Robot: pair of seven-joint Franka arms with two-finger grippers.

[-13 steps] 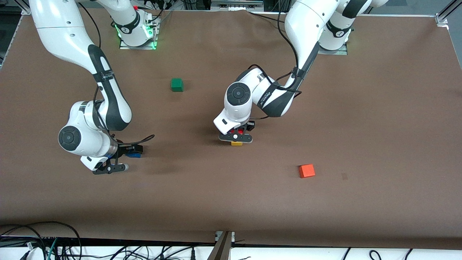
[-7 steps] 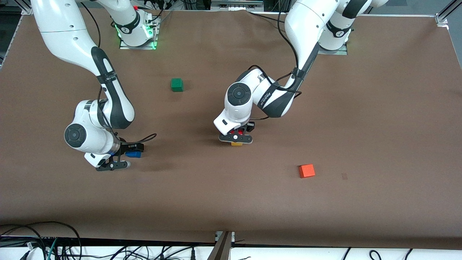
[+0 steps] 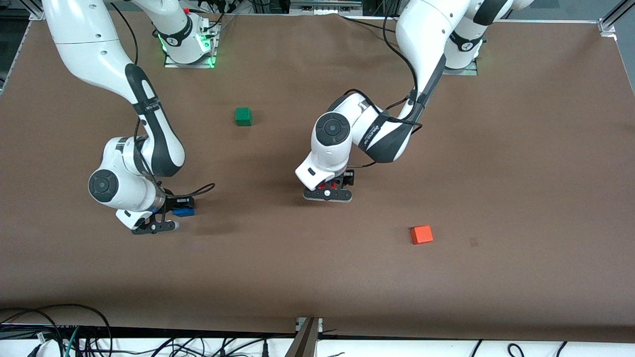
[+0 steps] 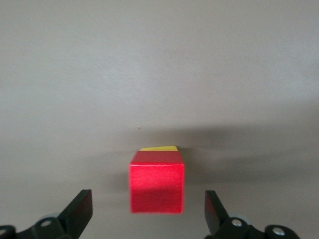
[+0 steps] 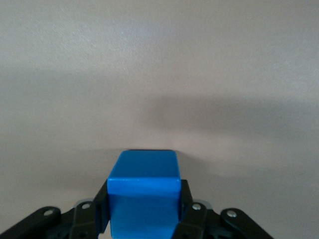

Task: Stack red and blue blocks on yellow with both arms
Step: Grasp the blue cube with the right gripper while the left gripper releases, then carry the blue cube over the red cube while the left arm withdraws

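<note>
In the left wrist view the red block (image 4: 156, 186) sits on the yellow cube (image 4: 158, 148), of which only a thin edge shows. My left gripper (image 4: 148, 201) is open, with one finger on each side of the red block and clear of it. In the front view this gripper (image 3: 329, 192) covers the stack; bits of the red block (image 3: 325, 187) show and the yellow cube is hidden. My right gripper (image 3: 177, 214) is shut on the blue block (image 3: 183, 212), low over the table toward the right arm's end. The right wrist view shows its fingers (image 5: 185, 199) clamped on the blue block (image 5: 143, 185).
A green cube (image 3: 243, 116) lies nearer the robots' bases, between the two grippers. An orange cube (image 3: 421, 234) lies nearer the front camera, toward the left arm's end. Cables (image 3: 59, 332) run along the table's front edge.
My left hand has shifted slightly and now hides the yellow cube that showed beneath it. My right gripper moved a little toward the middle, then closed on the blue block.
</note>
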